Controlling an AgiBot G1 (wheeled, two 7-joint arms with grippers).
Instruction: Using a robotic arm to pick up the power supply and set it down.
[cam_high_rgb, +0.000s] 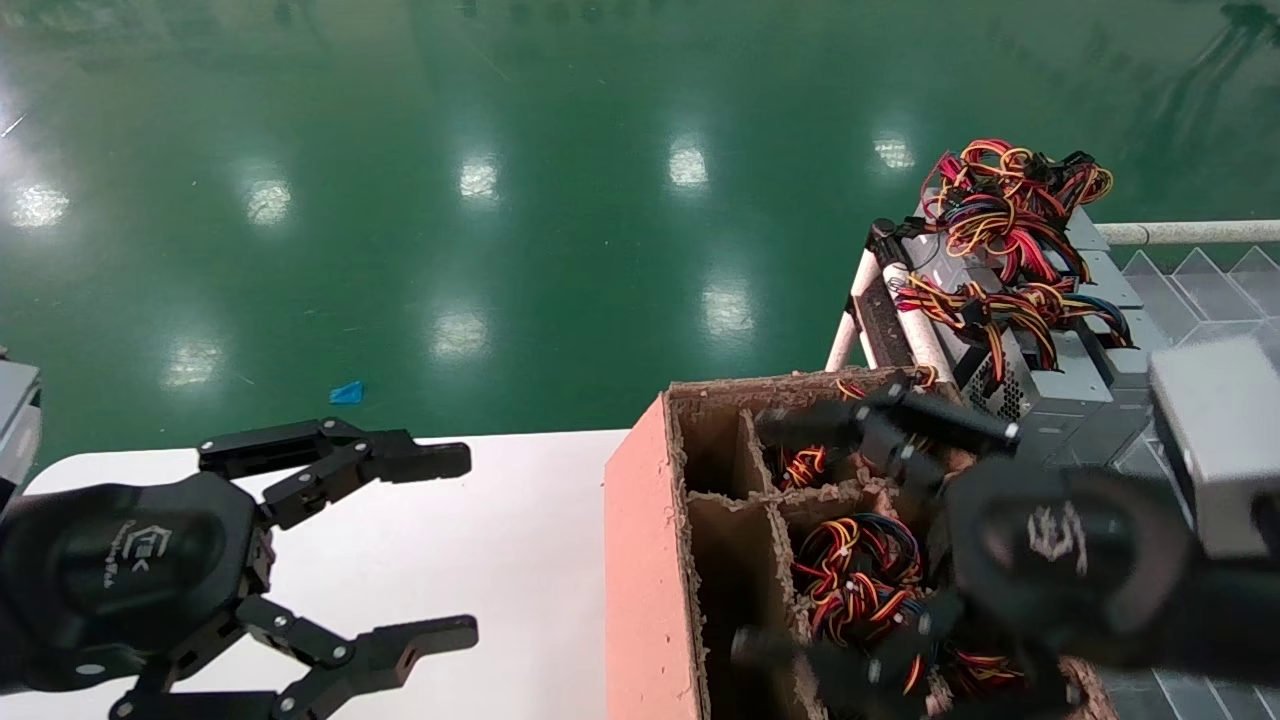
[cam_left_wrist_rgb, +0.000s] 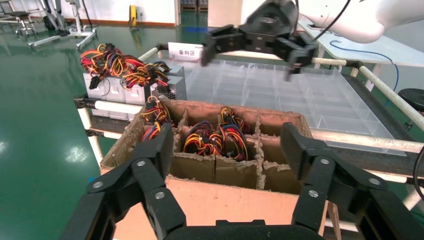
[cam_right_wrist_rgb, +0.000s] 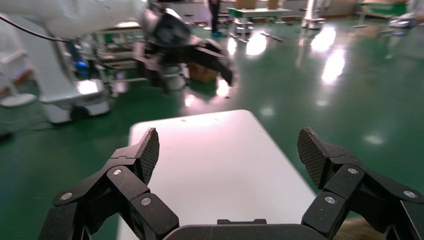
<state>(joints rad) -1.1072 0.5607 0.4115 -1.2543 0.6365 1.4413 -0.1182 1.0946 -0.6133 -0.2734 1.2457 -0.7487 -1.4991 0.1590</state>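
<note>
My right gripper (cam_high_rgb: 760, 535) hangs open over the pinkish-brown divided cardboard box (cam_high_rgb: 645, 560), holding nothing; in its own view its open fingers (cam_right_wrist_rgb: 150, 147) frame only the white table (cam_right_wrist_rgb: 220, 165). Red, yellow and black wire bundles (cam_high_rgb: 860, 570) fill some of the box's compartments (cam_left_wrist_rgb: 215, 137); whatever lies under them is hidden. Silver-grey power supplies (cam_high_rgb: 1045, 385) with tangled wires (cam_high_rgb: 1010, 200) are stacked on a rack behind the box (cam_left_wrist_rgb: 125, 90). My left gripper (cam_high_rgb: 470, 545) is open and empty above the table, facing the box's side (cam_left_wrist_rgb: 225, 200).
The white table (cam_high_rgb: 480, 540) extends left of the box. A clear divided tray (cam_high_rgb: 1200, 290) on a white-tube frame lies to the right. The green floor (cam_high_rgb: 500, 200) stretches beyond. From the left wrist, my right gripper (cam_left_wrist_rgb: 255, 52) appears above the box.
</note>
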